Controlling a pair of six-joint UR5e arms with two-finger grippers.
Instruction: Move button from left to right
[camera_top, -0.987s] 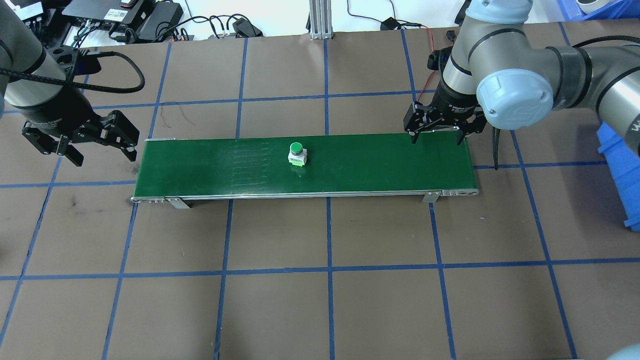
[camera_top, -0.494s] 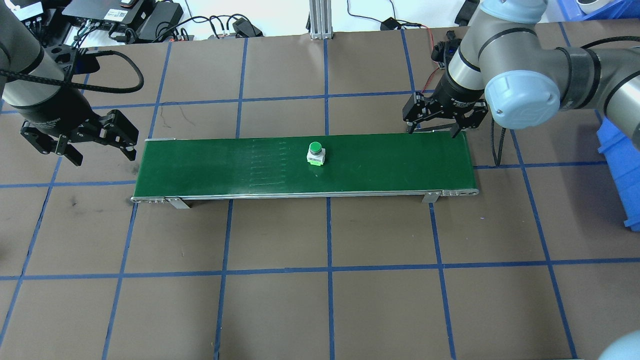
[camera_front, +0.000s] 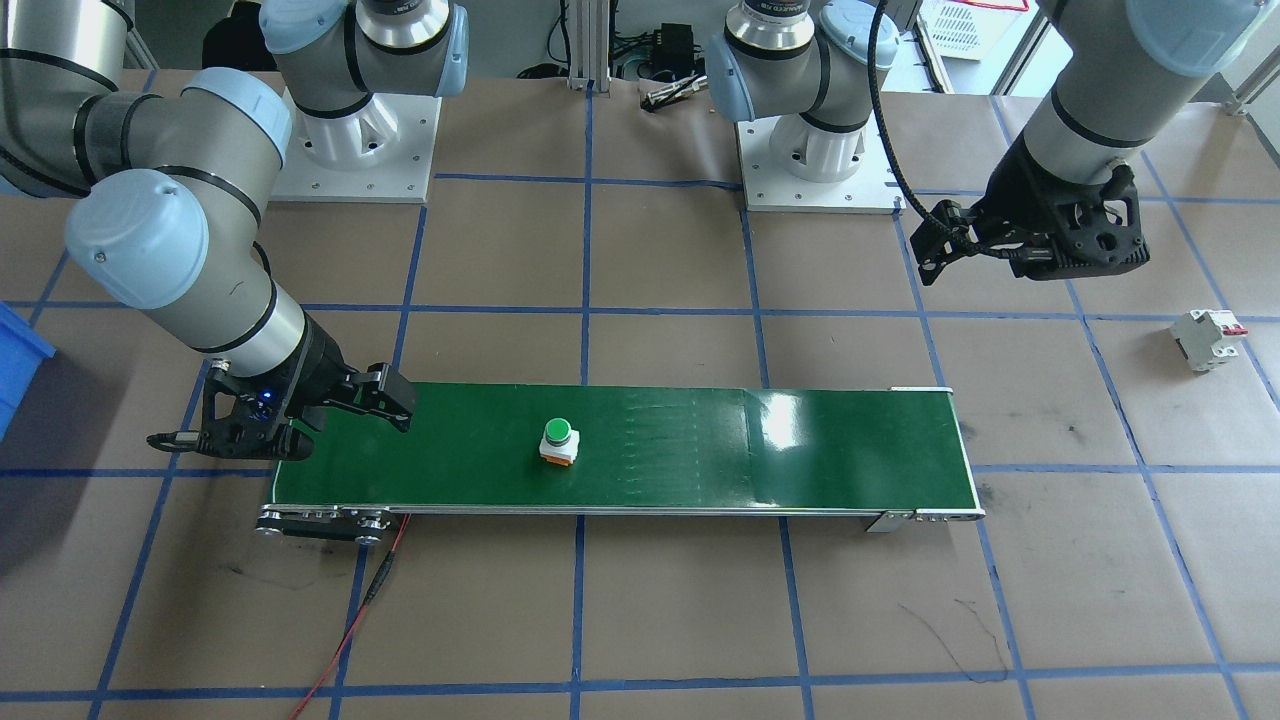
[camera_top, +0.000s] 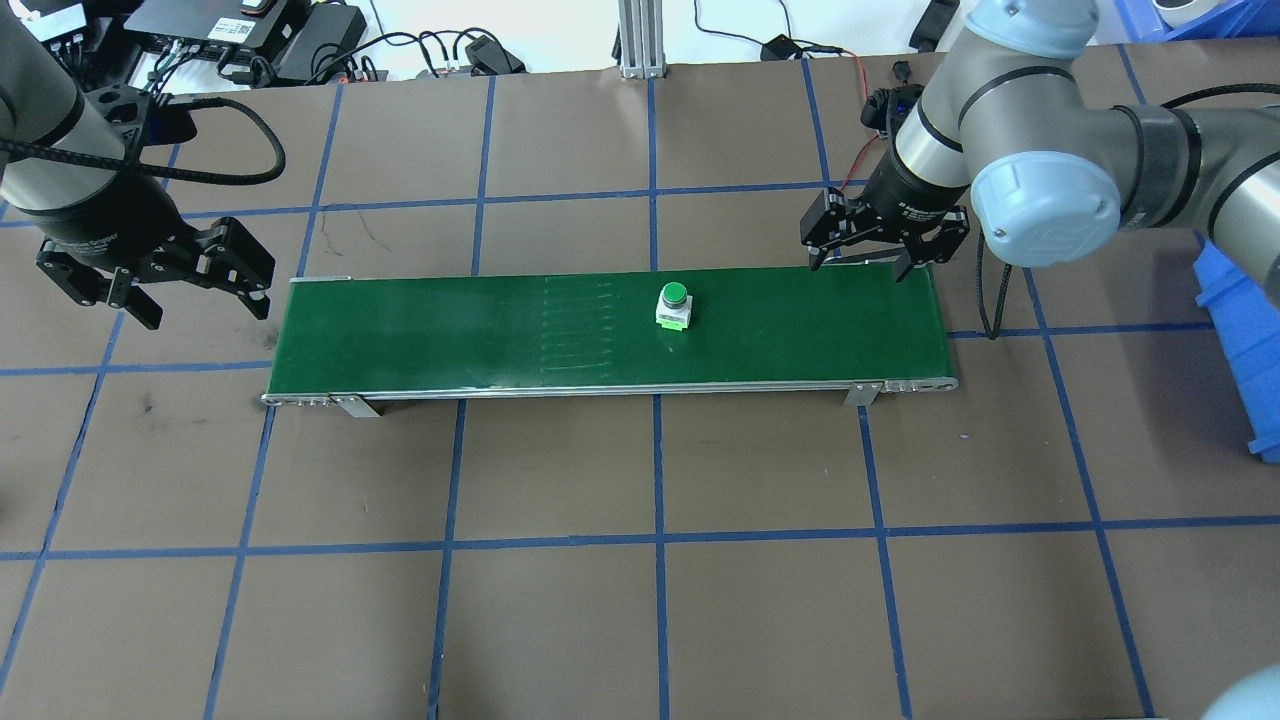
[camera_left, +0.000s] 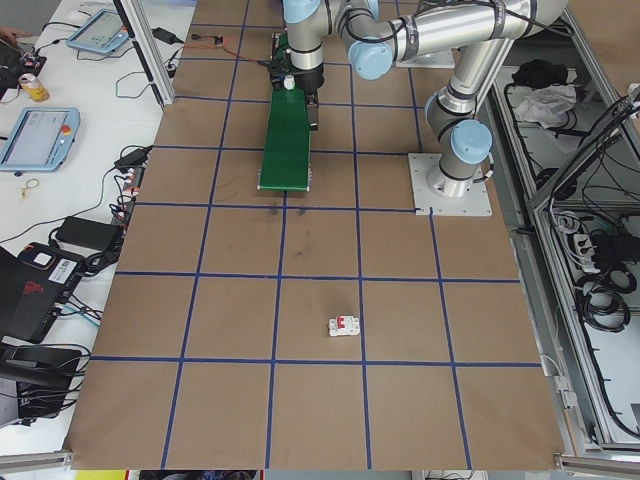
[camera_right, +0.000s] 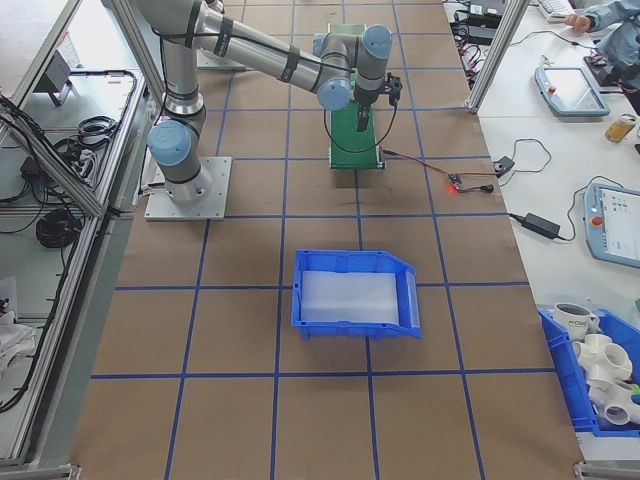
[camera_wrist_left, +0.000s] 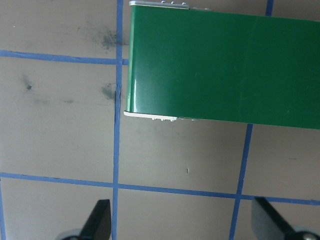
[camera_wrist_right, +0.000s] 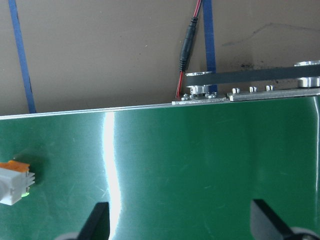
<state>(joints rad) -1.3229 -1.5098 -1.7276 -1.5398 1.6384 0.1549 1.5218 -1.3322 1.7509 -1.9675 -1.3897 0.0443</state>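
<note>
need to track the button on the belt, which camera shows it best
The exterior front-facing view: the button shows its green cap, white body and orange base, unblocked. The overhead exterior shows it from above. The right wrist-mounted view catches only an edge. The side views show nothing usable.

In the right wrist view the small white-bodied, orange-based button (camera_wrist_right: 14, 183) is cut off by the left edge, left of the right claw (camera_wrist_right: 182, 222); its cap is out of sight. Both claws' fingertips are clipped by the bottom edges. From the side cameras the button is too small to make out.
</note>
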